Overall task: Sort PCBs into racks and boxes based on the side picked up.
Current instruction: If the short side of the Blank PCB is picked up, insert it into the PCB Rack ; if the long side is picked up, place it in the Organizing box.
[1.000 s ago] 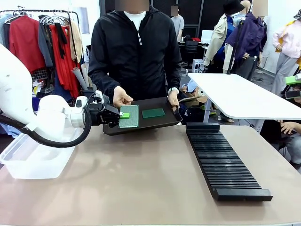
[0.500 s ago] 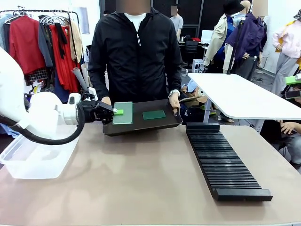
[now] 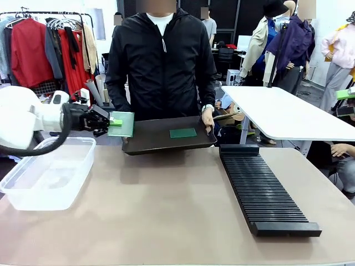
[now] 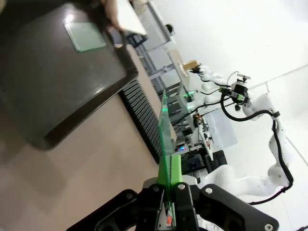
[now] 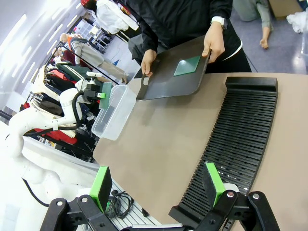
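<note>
My left gripper is shut on the left edge of a green PCB. It holds the board in the air, left of the tray and to the right of the clear box. In the left wrist view that PCB stands edge-on between the shut fingers. A second PCB lies flat on the shallow black tray, which the person holds with both hands. The long black slotted rack lies on the table's right. My right gripper hangs open to the right of the rack.
The person stands at the far side of the table, their hands on the tray's two ends. A white table stands behind to the right and a clothes rail at the back left. Bare tabletop lies between box and rack.
My left arm has pulled back to the left, carrying the PCB off the tray and towards the box. The person's hand has left the board.
</note>
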`<state>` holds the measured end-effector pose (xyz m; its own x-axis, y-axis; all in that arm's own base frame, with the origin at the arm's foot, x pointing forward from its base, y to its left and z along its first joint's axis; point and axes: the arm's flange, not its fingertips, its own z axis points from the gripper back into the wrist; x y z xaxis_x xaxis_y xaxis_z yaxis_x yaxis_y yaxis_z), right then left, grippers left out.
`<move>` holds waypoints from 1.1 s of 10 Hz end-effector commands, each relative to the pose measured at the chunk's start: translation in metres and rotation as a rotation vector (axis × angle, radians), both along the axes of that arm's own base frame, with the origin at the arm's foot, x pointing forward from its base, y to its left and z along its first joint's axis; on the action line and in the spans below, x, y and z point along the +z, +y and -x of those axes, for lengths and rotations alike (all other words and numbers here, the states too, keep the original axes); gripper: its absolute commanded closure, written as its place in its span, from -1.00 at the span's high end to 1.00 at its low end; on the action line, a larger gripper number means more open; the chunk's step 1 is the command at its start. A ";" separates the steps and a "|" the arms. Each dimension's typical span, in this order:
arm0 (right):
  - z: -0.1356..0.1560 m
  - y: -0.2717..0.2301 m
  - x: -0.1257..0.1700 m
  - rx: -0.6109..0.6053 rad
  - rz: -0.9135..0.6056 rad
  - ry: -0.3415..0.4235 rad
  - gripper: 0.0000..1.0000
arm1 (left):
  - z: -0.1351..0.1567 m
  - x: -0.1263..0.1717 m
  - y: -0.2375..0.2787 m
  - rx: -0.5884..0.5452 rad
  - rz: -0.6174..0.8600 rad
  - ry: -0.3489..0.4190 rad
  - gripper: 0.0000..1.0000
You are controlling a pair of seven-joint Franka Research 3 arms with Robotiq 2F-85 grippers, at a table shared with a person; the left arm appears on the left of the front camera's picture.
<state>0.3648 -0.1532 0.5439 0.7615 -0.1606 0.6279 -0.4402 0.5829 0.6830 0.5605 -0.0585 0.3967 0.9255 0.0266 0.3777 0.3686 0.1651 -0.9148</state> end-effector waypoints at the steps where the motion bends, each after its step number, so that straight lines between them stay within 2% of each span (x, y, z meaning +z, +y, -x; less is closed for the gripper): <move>1: 0.000 0.001 0.002 0.000 -0.008 -0.009 1.00 | 0.011 0.026 0.029 -0.016 -0.139 0.065 -1.00; 4: 0.000 0.001 0.002 0.000 -0.008 -0.009 1.00 | 0.015 0.058 0.078 0.007 -0.357 0.101 -1.00; 6: 0.000 0.001 0.002 0.000 -0.008 -0.009 1.00 | 0.016 0.074 0.102 -0.015 -0.428 0.130 -1.00; 9: 0.000 0.001 0.002 0.000 -0.008 -0.009 1.00 | 0.007 0.085 0.127 0.016 -0.596 0.218 -1.00; 11: 0.000 0.001 0.002 0.000 -0.008 -0.009 1.00 | 0.005 0.082 0.132 0.017 -0.708 0.276 -1.00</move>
<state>0.3647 -0.1534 0.5439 0.7615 -0.1609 0.6279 -0.4399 0.5832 0.6829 0.5505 0.0759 0.4763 0.9870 -0.1146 0.1132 0.1610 0.7148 -0.6805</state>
